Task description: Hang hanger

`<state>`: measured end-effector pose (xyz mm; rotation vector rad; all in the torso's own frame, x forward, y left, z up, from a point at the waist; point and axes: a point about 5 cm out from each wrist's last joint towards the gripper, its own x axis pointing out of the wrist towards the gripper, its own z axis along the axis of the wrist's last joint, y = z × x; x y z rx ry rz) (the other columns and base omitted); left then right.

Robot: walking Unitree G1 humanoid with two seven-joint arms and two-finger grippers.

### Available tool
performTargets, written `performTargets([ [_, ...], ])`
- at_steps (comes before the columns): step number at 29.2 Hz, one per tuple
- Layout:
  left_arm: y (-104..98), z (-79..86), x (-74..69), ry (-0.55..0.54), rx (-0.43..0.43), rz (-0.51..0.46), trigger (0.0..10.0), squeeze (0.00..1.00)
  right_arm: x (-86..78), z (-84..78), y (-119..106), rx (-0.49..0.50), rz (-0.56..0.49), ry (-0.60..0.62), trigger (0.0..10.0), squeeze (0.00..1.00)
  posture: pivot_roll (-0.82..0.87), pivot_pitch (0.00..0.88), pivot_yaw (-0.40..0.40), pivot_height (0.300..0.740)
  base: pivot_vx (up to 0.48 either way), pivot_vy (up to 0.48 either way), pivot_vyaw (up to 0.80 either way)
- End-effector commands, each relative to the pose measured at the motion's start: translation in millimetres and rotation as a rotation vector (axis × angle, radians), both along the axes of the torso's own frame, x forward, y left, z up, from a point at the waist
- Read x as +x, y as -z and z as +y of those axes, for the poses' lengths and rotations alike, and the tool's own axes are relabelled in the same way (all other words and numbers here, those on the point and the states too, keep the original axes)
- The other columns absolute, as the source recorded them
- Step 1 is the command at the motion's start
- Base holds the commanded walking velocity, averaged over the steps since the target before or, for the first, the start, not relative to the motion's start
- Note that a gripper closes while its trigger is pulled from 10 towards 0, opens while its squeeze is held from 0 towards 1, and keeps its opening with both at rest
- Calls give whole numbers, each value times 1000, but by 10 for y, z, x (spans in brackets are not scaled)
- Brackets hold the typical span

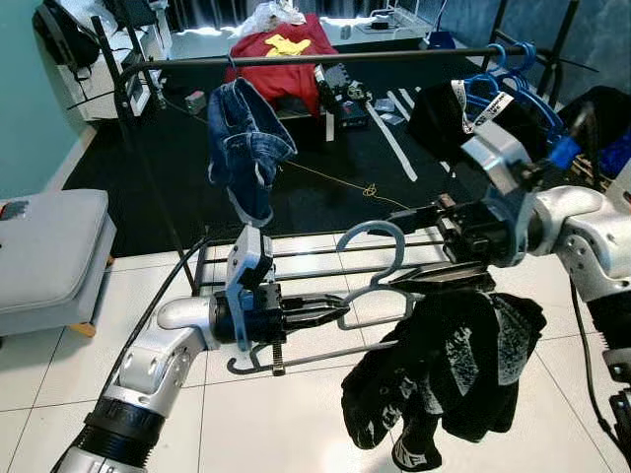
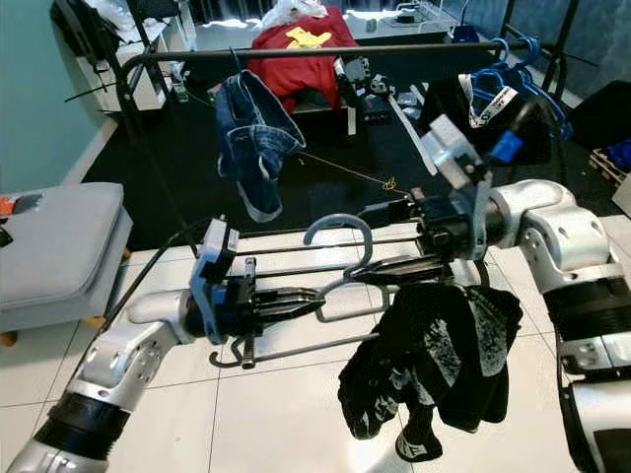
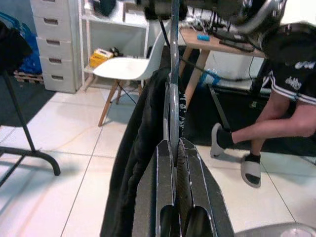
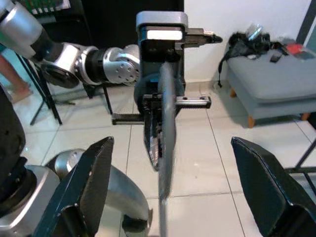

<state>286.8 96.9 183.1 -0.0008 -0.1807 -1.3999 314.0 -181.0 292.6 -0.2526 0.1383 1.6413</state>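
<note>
A grey-blue plastic hanger (image 1: 380, 238) with a black garment (image 1: 444, 374) draped on it hangs in front of me, below the black clothes rail (image 1: 315, 59). My left gripper (image 1: 330, 307) is shut on the hanger's left arm; in the left wrist view its fingers (image 3: 165, 163) pinch the thin plastic edge. My right gripper (image 1: 429, 248) is open at the hanger's neck, one finger above and one below. In the right wrist view its fingers (image 4: 94, 182) stand wide apart, with the hanger (image 4: 167, 148) between them, untouched.
Blue jeans (image 1: 246, 148) hang on the rail's left part and blue hangers (image 1: 503, 84) with dark clothes on its right end. The rack's low shelf bars (image 1: 296, 258) lie behind the hanger. A grey seat (image 1: 49, 256) stands at left. A person's legs (image 3: 266, 118) stand near a white chair (image 3: 131, 66).
</note>
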Motion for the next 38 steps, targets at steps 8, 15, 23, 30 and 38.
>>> performTargets([
  [8, 17, 17, -2, -3, 26, -12, 0, 0, -20, 73, -10, -83, -9, -25, 6784, 0, 18, 82, 49, 740, 0, 0, 0],
  [15, 33, 20, 2, -8, 39, -7, 0, 0, -28, 71, -1, -111, -3, -25, 2627, 0, 17, 86, 51, 740, 0, 0, 0],
  [23, 51, 21, -4, -5, 60, -7, 0, 0, -56, 45, -12, -151, 13, -23, 0, 0, 16, 90, 52, 740, 0, 0, 0],
  [30, 61, 20, -3, -4, 67, -6, 0, 0, -68, 40, -14, -159, 25, -26, 0, 0, 15, 91, 51, 740, 0, 0, 0],
  [38, 65, 8, 7, -19, 30, 15, 10000, 573, -66, 55, -14, -113, 37, -38, 0, 0, 11, 93, 46, 740, 0, 0, 0],
])
